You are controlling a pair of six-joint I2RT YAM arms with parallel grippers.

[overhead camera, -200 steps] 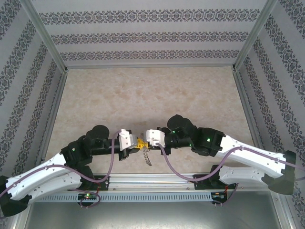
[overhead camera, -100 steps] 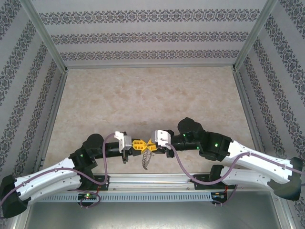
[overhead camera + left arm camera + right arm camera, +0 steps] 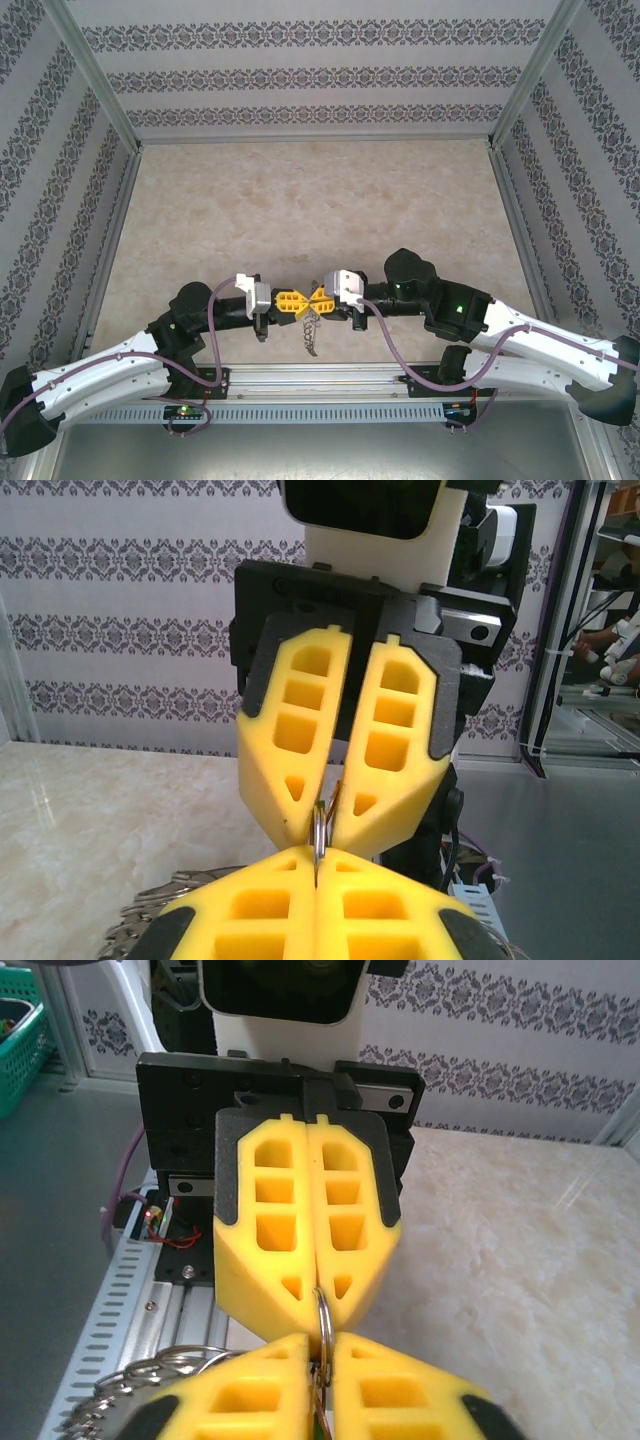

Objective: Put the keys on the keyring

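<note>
My two grippers meet tip to tip just above the table's near edge. The left gripper (image 3: 291,302) (image 3: 318,854) is shut on the keyring (image 3: 320,830), a thin grey metal ring standing edge-on between the two pairs of yellow fingers. Its fringe of wire loops (image 3: 311,335) hangs below and shows at the lower left (image 3: 150,912) (image 3: 150,1372). The right gripper (image 3: 322,297) (image 3: 322,1342) faces the left one and is closing on the key (image 3: 328,802), a thin stem with a hint of green between its pads. The ring's edge (image 3: 324,1310) reaches into the right gripper's tips.
The marble tabletop (image 3: 320,200) stretches out beyond the grippers, with patterned walls on three sides. An aluminium rail (image 3: 320,378) runs along the near edge under the arms. A green basket (image 3: 18,1040) stands off the table, to the left in the right wrist view.
Both wrists have turned so their yellow fingers show from above and now touch tip to tip. The right arm has moved a little higher and to the right. The ring and its loops stayed hanging between them.
</note>
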